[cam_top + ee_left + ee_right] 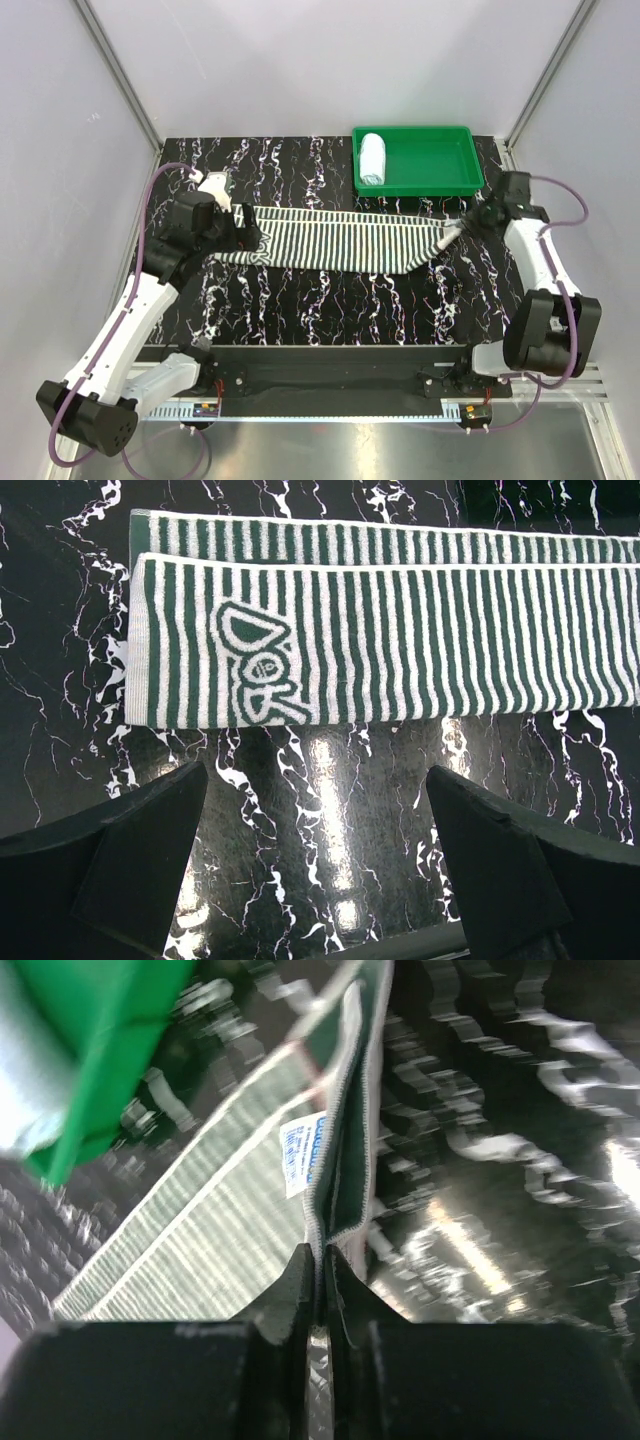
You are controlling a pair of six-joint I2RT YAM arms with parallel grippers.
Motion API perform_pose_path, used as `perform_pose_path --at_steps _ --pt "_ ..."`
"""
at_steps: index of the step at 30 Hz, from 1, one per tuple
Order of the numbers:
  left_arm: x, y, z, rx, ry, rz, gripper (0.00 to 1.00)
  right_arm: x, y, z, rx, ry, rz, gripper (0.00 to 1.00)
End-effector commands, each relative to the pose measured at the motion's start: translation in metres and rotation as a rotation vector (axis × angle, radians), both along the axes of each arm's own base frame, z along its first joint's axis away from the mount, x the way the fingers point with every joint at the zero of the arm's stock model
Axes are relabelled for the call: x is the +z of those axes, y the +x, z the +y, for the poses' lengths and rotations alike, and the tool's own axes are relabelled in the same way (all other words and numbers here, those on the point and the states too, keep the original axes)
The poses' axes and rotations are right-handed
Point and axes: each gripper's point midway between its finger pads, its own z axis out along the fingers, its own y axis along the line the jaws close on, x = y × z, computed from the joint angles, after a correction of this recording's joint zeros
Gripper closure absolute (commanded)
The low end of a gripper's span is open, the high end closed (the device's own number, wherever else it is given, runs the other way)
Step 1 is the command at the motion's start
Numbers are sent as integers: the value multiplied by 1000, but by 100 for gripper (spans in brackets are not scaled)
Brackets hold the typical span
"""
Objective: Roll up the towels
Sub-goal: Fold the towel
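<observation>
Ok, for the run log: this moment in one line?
left gripper open by striped towel | right gripper shut on its other end | white towel rolled in green tray

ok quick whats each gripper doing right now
left gripper: open, holding nothing, poised just short of the striped towel's end.
right gripper: shut on the striped towel's other end.

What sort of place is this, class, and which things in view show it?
Probably a robot lab test cell: a left arm and right arm bolted at a black marbled table, plain white walls enclosing it, and a striped towel laid out as practice material.
</observation>
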Motion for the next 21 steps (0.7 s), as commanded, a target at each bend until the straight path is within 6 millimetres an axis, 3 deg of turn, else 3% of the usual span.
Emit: perform_pose_path --at_steps 1,3,4,9,10,12,16,17,18,19,20,21 --pt "3 4 -1 -3 -8 -22 1 42 6 35 81 -79 -38 100" --pt "2 5 3 14 -3 -17 1 52 11 50 94 -106 -40 100" --pt "2 5 4 20 -1 -16 1 68 17 85 176 -110 -80 100" --pt "1 7 12 63 -1 -7 1 81 38 157 289 -120 -89 100" --pt "0 7 15 72 0 -3 1 84 42 184 336 -122 -92 100" --pt "0 8 16 80 -4 -1 1 87 48 207 365 -137 -101 100" --pt "0 9 23 112 -6 -5 1 90 69 276 446 -122 -123 100" --pt "0 9 24 123 -7 -3 1 90 65 298 483 -119 -130 100" --pt "0 9 25 127 -8 -1 1 106 72 314 493 -101 -171 100" --pt "0 9 27 138 -9 -1 1 91 76 327 502 -108 -149 100" --pt "0 10 28 143 -9 -2 1 91 71 348 537 -100 -161 100" --pt "1 10 29 144 -9 -1 1 105 77 362 543 -81 -203 100"
